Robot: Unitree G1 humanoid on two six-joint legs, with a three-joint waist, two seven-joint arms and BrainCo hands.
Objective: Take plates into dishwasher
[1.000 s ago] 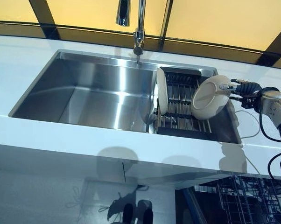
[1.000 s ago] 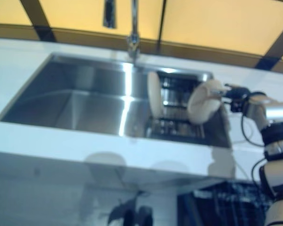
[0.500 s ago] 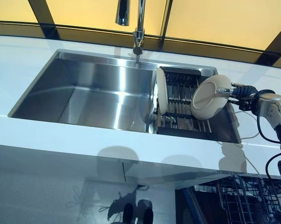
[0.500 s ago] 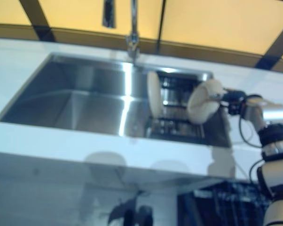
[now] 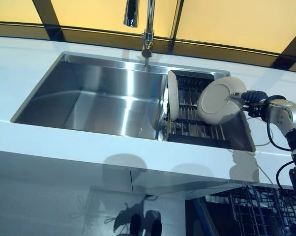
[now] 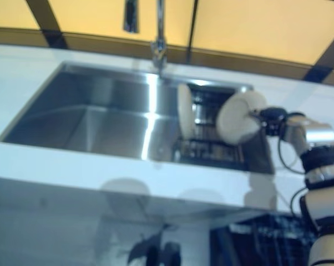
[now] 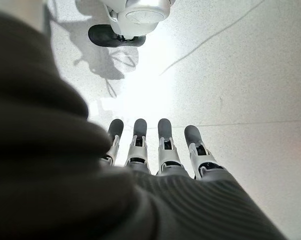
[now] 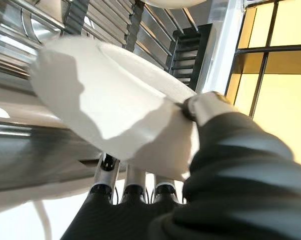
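Observation:
My right hand [image 5: 253, 97] pinches the rim of a cream plate [image 5: 221, 101], thumb on one face and fingers behind, as the right wrist view shows around the plate [image 8: 110, 105]. The plate leans tilted in the dark drying rack [image 5: 190, 129] at the sink's right end. A second cream plate [image 5: 173, 96] stands on edge in the rack's left side. Part of the dishwasher's wire basket [image 5: 258, 214] shows at the lower right. My left hand [image 7: 160, 150] shows only in its own wrist view, fingers straight over the floor, holding nothing.
A steel sink basin [image 5: 96, 101] fills the white counter [image 5: 49, 140], with a tap [image 5: 147, 29] at its back edge. Dark-framed yellow windows run behind the counter.
My right hand has closed on the plate, turning its face more toward me. The view has shifted a little.

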